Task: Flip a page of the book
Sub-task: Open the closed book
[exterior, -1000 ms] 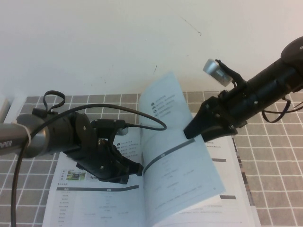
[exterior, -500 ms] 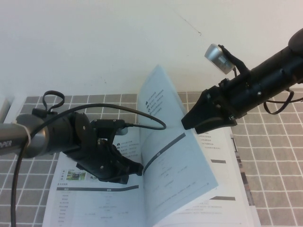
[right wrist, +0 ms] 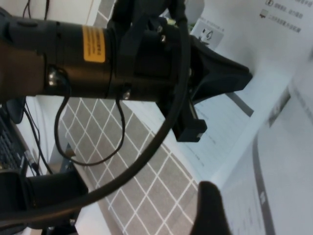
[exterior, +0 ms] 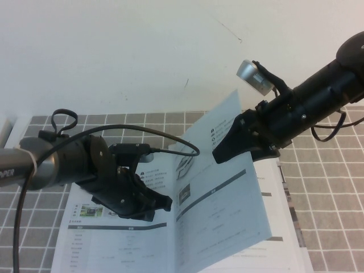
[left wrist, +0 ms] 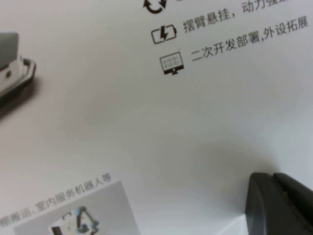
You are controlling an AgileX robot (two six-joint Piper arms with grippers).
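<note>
- Leaning further right than a moment ago, the page (exterior: pixel 219 199) stands lifted above the book's (exterior: pixel 114 239) right half — right gripper (exterior: pixel 224 152), fingers spread wide, at its upper edge.
- Left gripper (exterior: pixel 159 203) presses the left-hand page near the spine; whether its fingers are parted cannot be told.
- Checked cloth (exterior: pixel 330 193) underneath.

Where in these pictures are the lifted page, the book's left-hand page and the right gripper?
page (exterior: pixel 222 210), high view: middle of the raised sheet.
book (exterior: pixel 114 244), high view: flat left-hand page.
right gripper (exterior: pixel 218 156), high view: tip of the dark fingers at the page's upper edge.
</note>
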